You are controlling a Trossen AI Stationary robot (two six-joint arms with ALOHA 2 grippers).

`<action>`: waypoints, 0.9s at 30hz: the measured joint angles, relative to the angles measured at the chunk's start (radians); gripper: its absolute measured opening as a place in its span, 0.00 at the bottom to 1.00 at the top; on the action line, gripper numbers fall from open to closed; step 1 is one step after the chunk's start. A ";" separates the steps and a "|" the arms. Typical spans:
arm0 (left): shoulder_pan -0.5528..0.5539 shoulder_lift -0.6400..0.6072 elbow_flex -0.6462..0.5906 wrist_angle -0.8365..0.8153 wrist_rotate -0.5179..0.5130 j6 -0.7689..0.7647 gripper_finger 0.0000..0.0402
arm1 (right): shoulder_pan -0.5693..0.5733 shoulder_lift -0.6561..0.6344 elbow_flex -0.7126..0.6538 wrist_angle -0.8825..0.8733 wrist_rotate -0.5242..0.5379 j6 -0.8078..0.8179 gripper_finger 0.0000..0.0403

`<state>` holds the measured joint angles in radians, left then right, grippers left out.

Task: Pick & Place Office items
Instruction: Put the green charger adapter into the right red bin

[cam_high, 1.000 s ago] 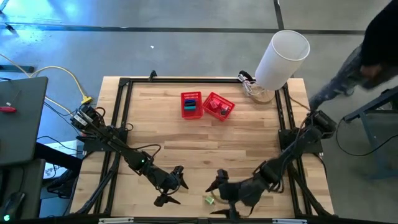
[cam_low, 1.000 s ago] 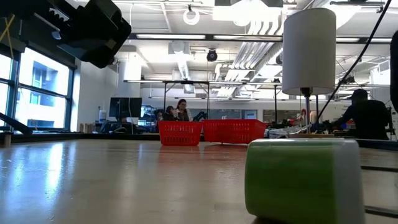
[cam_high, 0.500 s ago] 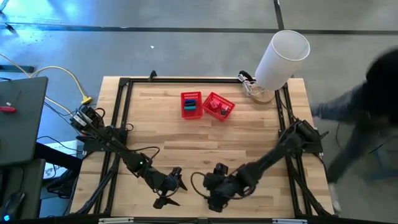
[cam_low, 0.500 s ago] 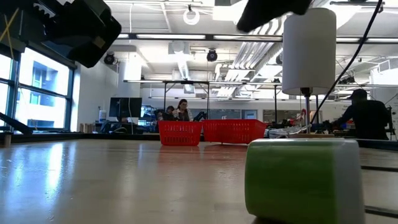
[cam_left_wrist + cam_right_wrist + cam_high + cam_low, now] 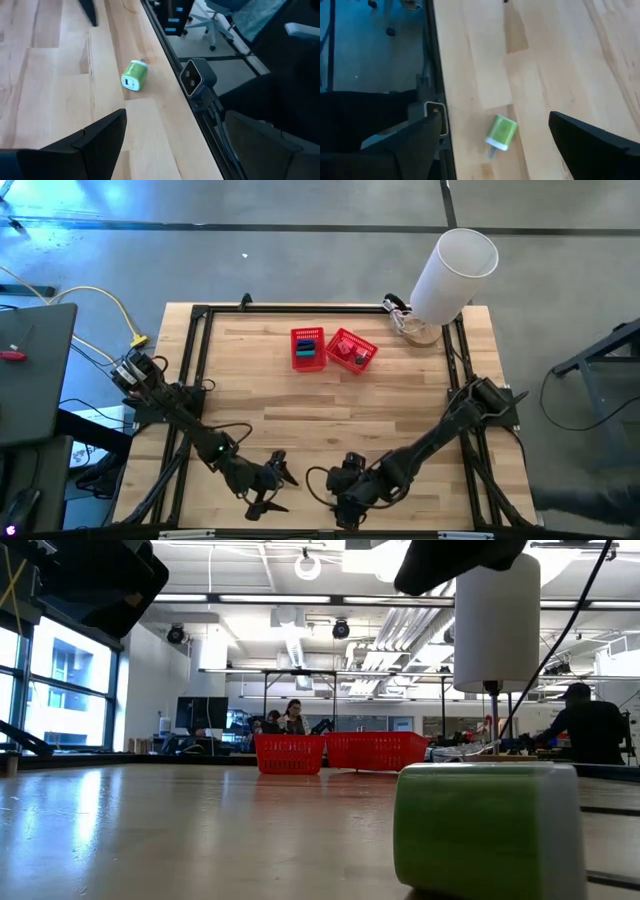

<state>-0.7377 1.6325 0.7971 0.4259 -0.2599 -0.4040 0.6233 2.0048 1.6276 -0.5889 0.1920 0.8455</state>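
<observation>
With fingers spread wide and empty, the right gripper hovered over a green plug-in charger, seemingly light, rigid and smooth, best pinched across its flat sides, while the left gripper waited open nearby.

Small lime-green plastic plug block with white face; two red mesh baskets; pale striped wooden worktop.

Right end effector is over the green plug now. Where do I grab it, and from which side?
Grip the green plug across its rounded body, coming straight down. It lies on its side near the table edge, prongs sticking out one end, and the right end effector is open above it.
</observation>
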 joint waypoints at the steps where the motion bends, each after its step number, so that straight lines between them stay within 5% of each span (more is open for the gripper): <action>1: -0.002 0.000 0.000 0.000 -0.008 -0.008 0.82 | 0.004 0.000 0.000 0.003 0.005 0.000 0.89; 12: -0.006 0.000 0.000 0.000 -0.008 -0.053 0.82 | 0.025 0.033 0.000 -0.001 0.086 0.021 0.89; 27: -0.044 0.000 0.000 0.000 -0.086 -0.075 0.82 | 0.025 0.191 -0.002 0.059 0.030 0.007 0.89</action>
<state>-0.7818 1.6329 0.7971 0.4263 -0.3458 -0.4789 0.6482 2.1955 1.6257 -0.5296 0.2222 0.8529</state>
